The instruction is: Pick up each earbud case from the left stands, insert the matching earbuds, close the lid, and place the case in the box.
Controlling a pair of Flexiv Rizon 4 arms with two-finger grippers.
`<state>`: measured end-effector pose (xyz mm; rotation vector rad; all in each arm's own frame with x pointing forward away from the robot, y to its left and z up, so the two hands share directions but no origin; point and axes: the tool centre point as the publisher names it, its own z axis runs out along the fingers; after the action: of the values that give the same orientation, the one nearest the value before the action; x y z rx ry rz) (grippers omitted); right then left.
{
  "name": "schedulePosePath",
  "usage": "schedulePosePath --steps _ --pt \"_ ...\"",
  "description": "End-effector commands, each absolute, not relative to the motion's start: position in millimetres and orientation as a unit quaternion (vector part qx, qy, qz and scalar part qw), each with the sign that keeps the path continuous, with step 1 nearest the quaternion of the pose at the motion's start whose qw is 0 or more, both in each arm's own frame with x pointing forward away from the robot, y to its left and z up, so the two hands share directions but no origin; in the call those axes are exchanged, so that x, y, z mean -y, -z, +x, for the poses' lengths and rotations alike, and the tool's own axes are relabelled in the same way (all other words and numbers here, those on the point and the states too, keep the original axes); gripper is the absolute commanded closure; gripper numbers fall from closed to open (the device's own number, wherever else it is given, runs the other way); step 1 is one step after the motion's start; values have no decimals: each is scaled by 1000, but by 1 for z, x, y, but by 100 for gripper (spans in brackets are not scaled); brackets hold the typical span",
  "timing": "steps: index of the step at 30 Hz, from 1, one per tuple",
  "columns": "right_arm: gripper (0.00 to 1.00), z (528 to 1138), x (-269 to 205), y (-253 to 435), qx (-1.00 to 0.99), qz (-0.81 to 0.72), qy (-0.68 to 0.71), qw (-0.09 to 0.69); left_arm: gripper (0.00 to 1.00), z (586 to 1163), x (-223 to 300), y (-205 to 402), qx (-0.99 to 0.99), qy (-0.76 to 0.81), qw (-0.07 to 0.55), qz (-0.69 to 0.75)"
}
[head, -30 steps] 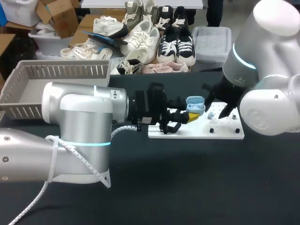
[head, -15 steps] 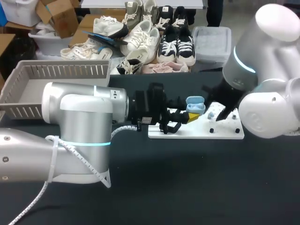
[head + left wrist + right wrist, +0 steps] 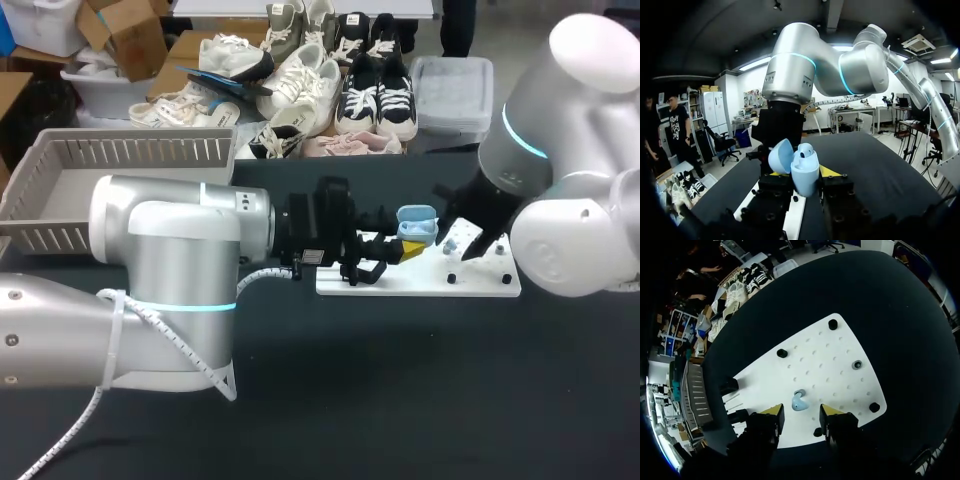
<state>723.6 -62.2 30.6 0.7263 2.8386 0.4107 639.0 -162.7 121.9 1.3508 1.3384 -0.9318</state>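
Light blue plastic is showing between my left gripper's fingers: that is the earbud case, and the jaws are pinching it from both sides. The case is standing upright with its lid hanging open. The left arm is reaching in from the side and holding the case over the white board. My right gripper is pointing down at that board, and its jaws are spread apart. One light blue earbud is lying flat on the board, just ahead of the gap between those yellow tips, and neither tip is touching it. Small black pegs are sticking up near the board's corners. The grey box is sitting on the black table, well apart from the case.
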Motion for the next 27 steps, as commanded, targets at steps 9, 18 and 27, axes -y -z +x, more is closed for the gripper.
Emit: schedulePosePath --steps 9,18,27 --pt "58 725 60 -31 -957 241 -137 87 100 636 164 -121 -554 378 497 551" --pt "64 727 59 -30 -957 241 -136 86 100 636 164 -121 -554 378 497 551" --pt "67 728 56 -29 -958 239 -134 83 100 636 164 -121 -554 378 497 551"
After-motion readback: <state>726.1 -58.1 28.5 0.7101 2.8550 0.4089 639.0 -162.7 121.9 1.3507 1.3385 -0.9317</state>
